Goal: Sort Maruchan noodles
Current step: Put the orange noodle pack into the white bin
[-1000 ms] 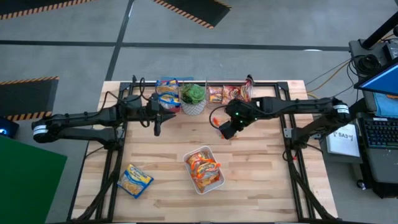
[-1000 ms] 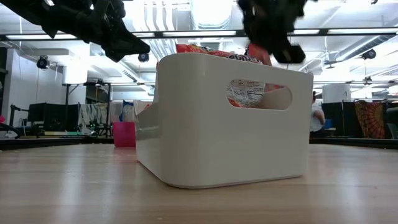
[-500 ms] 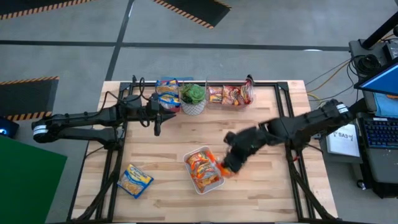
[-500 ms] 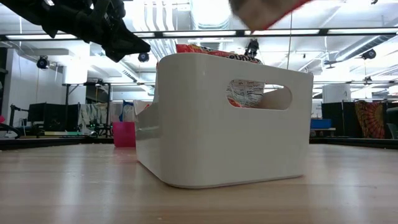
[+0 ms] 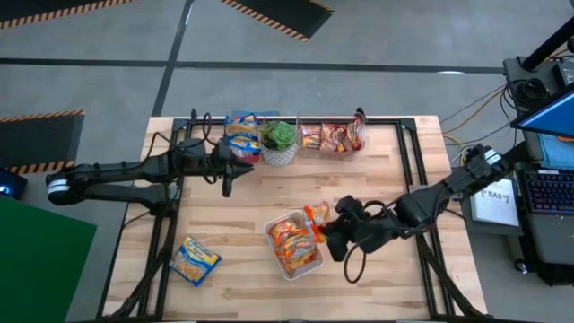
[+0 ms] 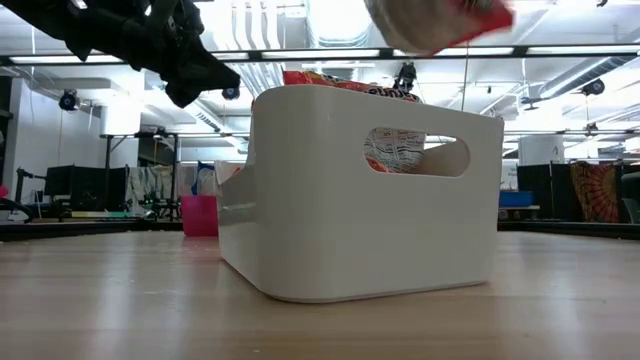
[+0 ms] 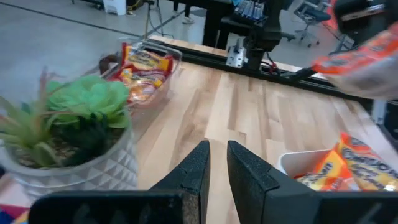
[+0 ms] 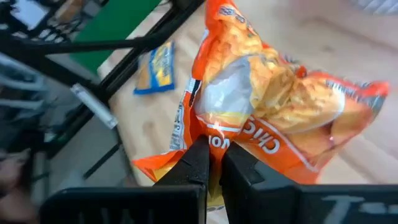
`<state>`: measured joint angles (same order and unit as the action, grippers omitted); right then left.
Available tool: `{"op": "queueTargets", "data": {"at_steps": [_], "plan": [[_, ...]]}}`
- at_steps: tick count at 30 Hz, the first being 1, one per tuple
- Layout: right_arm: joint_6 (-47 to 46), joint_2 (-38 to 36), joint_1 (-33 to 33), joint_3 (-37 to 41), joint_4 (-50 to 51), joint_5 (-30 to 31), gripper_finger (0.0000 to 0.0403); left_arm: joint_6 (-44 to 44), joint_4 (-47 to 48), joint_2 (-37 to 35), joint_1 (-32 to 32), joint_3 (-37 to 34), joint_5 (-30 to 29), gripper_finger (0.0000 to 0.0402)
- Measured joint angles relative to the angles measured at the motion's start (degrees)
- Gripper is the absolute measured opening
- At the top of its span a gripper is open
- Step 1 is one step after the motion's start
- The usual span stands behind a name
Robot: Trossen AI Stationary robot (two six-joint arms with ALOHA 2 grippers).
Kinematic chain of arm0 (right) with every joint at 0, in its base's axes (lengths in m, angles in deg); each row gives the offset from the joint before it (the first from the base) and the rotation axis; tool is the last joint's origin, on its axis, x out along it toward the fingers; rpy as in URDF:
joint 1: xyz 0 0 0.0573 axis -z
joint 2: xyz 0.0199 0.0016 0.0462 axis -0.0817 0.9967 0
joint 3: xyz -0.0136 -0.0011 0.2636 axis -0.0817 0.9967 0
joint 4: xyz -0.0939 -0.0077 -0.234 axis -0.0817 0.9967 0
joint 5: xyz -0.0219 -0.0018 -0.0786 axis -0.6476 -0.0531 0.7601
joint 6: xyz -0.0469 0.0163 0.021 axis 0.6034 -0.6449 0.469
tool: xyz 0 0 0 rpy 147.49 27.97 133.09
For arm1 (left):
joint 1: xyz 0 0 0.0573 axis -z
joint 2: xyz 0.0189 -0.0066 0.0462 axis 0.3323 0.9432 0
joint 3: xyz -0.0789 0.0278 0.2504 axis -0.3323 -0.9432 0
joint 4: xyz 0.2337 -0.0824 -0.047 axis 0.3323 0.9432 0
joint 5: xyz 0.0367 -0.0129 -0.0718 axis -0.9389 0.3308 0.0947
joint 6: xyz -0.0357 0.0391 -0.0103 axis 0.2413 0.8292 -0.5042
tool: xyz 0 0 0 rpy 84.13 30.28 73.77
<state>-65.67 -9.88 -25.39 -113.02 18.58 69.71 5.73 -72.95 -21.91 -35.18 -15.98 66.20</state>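
My right gripper (image 5: pixel 328 239) is shut on an orange-edged noodle packet (image 5: pixel 314 216), held in the air at the right rim of the white bin (image 5: pixel 285 267). The packet also shows above the bin in the low view (image 6: pixel 440 20). The bin holds more orange packets (image 5: pixel 291 238). A blue-edged packet (image 5: pixel 195 260) lies flat on the table at the near left. My left gripper (image 5: pixel 226 182) is shut and empty, hovering near the potted plant (image 5: pixel 279 137). My right gripper pinches the orange packet between its two fingers at a crinkled end edge (image 8: pixel 208 134). The fingers come from the table's right side. The packet is lifted clear of the table and sticks out beyond the fingertips, over the bin's right rim.
At the far edge lie blue packets (image 5: pixel 242 133) left of the plant, and a clear tray with red-pink packets (image 5: pixel 332 135) stands right of it. Black frame rails run along the table's left and right sides. Bare wood lies between the bin and the far row.
My right gripper has carried the orange packet from beside the clear tray at the far edge toward the near edge, rising as it swings to the white bin's right rim. The packet has stayed in its hold, clear of the table. My left arm has kept still.
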Motion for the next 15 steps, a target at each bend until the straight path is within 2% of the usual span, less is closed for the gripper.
{"op": "queueTargets", "data": {"at_steps": [3, 9, 15], "plan": [[1.4, 1.8, -0.5, 0.3, 0.0, 2.6, 0.0012, -0.3, -0.2, 0.0, 1.5, 0.0, 0.1, 0.0038], [6.2, 8.4, -1.1, -0.2, -2.2, 1.0, 0.0012, 0.5, -2.4, 0.0, 3.9, 0.0, 0.1, 0.0038], [13.6, 13.9, -1.1, -1.6, -8.5, 0.9, 0.0012, 4.9, 3.8, 0.1, 5.4, 0.0, 0.2, 0.0038]]}}
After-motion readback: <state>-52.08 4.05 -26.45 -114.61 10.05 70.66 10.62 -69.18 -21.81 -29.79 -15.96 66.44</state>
